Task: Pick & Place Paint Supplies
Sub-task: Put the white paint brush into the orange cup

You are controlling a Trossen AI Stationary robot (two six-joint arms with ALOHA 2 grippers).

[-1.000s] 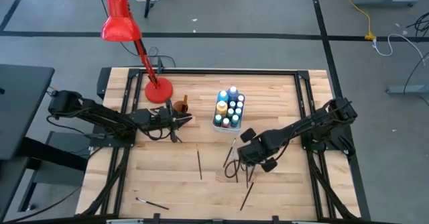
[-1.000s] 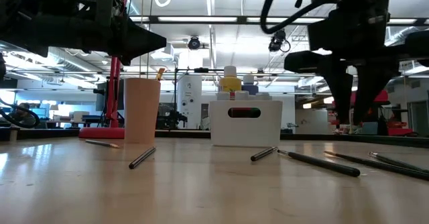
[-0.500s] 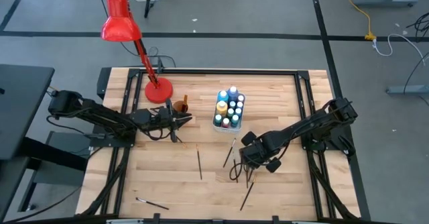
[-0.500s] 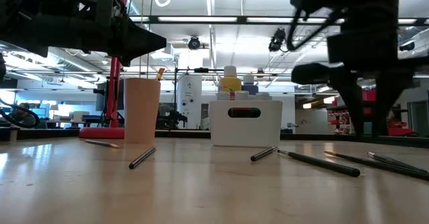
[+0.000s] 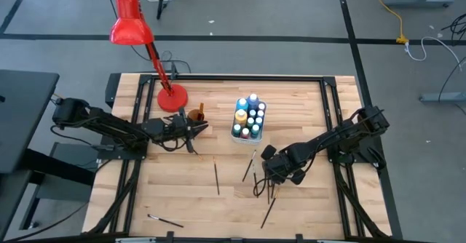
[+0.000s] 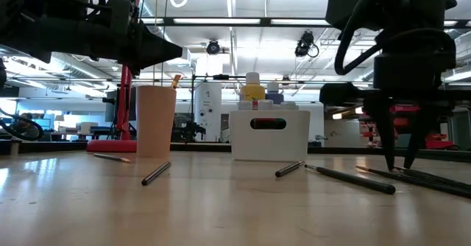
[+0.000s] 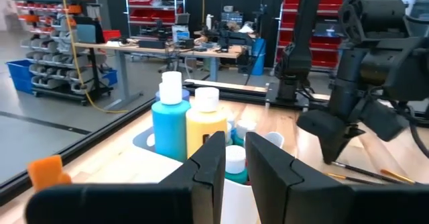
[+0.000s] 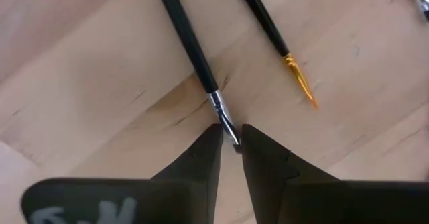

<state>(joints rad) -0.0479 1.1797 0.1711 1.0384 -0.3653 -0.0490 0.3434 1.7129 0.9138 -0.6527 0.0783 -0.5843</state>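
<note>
Right gripper [image 8: 229,143] is down at the table [image 5: 306,214] among the scattered brushes, its 2 fingers [image 8: 198,160] close together with only a slim gap, and the metal tip of a black brush [image 8: 191,46] sits right in that gap; whether they actually pinch it I cannot tell. Just beside it lies a 2nd brush [image 8: 268,29] with a gold tip, apart from the fingers. From table height the same gripper [image 6: 398,165] points straight down, tips at the wood near several brushes. Over on the other side, the left gripper [image 5: 196,131] hovers beside the cup [image 5: 195,116], near the red lamp [image 5: 172,97]; its fingers [image 7: 211,160] stand narrowly apart and I see nothing between them. Ahead of them sits the white box [image 6: 268,135] packed with white-capped bottles [image 5: 248,116], a blue bottle [image 7: 169,120] and a yellow bottle [image 7: 205,125] nearest. 1 more brush [image 5: 216,178] lies alone mid-table.
</note>
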